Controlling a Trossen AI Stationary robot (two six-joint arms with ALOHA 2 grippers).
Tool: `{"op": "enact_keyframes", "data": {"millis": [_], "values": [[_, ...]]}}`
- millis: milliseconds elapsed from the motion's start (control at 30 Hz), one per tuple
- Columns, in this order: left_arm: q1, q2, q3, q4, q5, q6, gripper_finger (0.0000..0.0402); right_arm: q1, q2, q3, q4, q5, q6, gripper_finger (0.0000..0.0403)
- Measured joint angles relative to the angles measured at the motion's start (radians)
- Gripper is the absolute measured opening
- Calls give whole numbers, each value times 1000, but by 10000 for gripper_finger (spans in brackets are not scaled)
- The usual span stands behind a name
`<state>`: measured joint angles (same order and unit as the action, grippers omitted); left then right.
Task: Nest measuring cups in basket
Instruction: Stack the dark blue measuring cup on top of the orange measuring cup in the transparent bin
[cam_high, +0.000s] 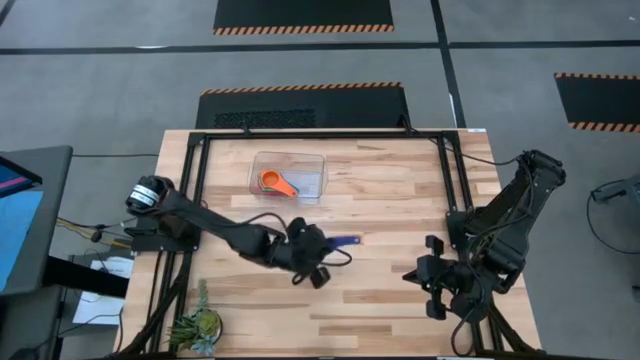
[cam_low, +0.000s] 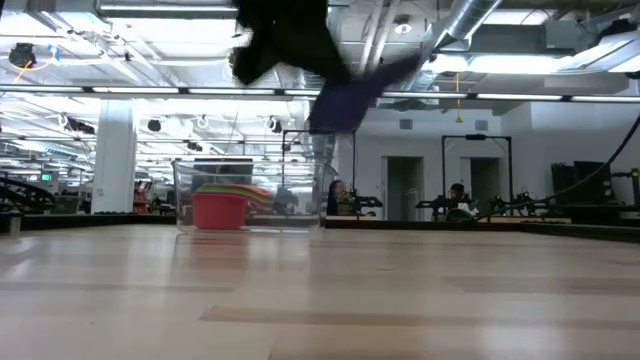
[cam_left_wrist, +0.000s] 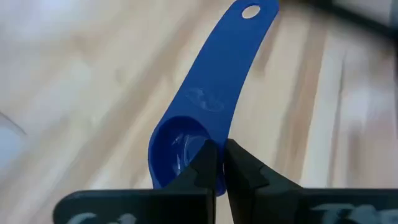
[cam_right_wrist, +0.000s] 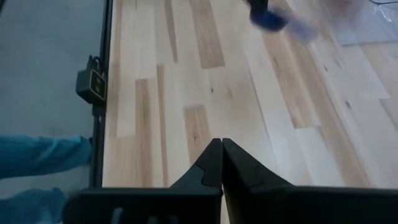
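Pale wooden table (cam_high: 400, 290) fills your working area, with the clear basket (cam_high: 288, 176) toward its far side. Your left gripper (cam_high: 318, 262) sits on the near side of the basket, its fingers (cam_left_wrist: 205, 163) pinched on the bowl rim of the dark blue measuring cup (cam_left_wrist: 205, 118), whose handle points away from the gripper. From table height the cup hangs clear above the wood. Inside the basket lie the nested cups (cam_low: 225, 203), red outermost, orange handle (cam_high: 284, 186) showing from above; their other colours are hard to separate. Your right gripper (cam_high: 432, 285) waits well right of the basket, fingers pressed together on nothing.
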<state>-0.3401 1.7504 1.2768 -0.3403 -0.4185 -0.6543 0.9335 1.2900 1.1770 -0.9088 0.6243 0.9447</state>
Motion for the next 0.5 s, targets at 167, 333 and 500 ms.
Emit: {"op": "enact_keyframes", "data": {"millis": [167,333,500], "values": [[-56,-1,175,-91,-302,-10,1,4,0,0,-8,-3,0,25],[-51,-1,375,-471,-432,16,0,3,0,0,-16,-18,-1,23],[-6,-2,507,-911,-454,15,0,2,0,0,-15,-15,-3,19]]}}
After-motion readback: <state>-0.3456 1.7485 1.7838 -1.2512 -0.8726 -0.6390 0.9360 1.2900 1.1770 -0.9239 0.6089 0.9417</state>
